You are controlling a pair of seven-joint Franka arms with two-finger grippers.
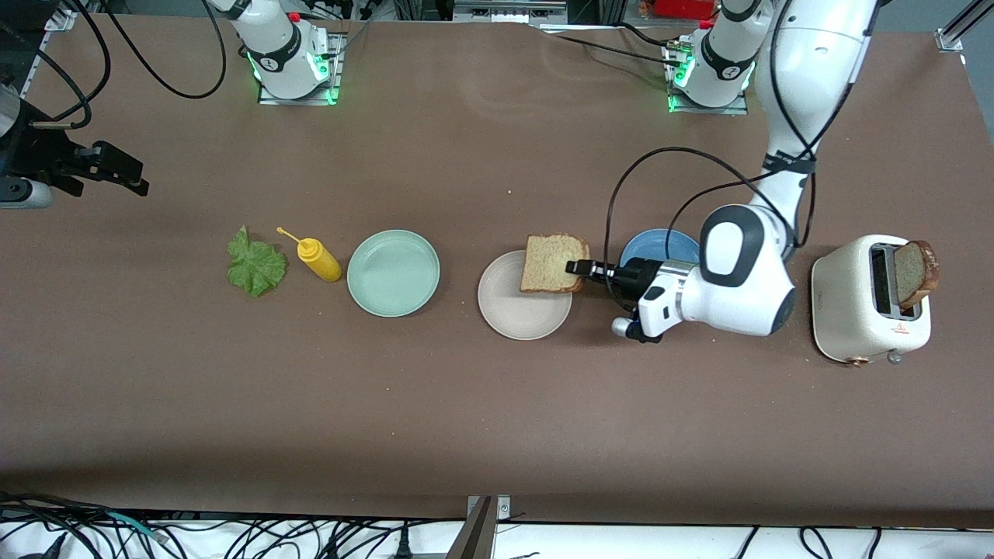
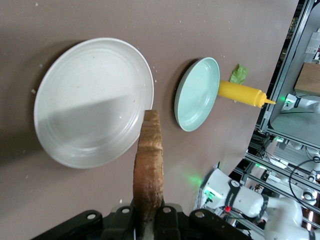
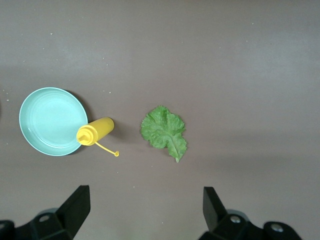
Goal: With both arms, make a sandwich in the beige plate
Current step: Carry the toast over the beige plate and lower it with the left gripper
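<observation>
The left gripper (image 1: 578,268) is clamped on one edge of a bread slice (image 1: 552,263), holding it over the beige plate (image 1: 519,313), which is empty. The blue plate (image 1: 660,244) lies beside this gripper. The right gripper (image 3: 145,207) (this arm waits) stands wide with nothing held, over bare table near the lettuce leaf (image 1: 255,265). A second slice (image 1: 915,272) stands in the toaster (image 1: 850,310).
</observation>
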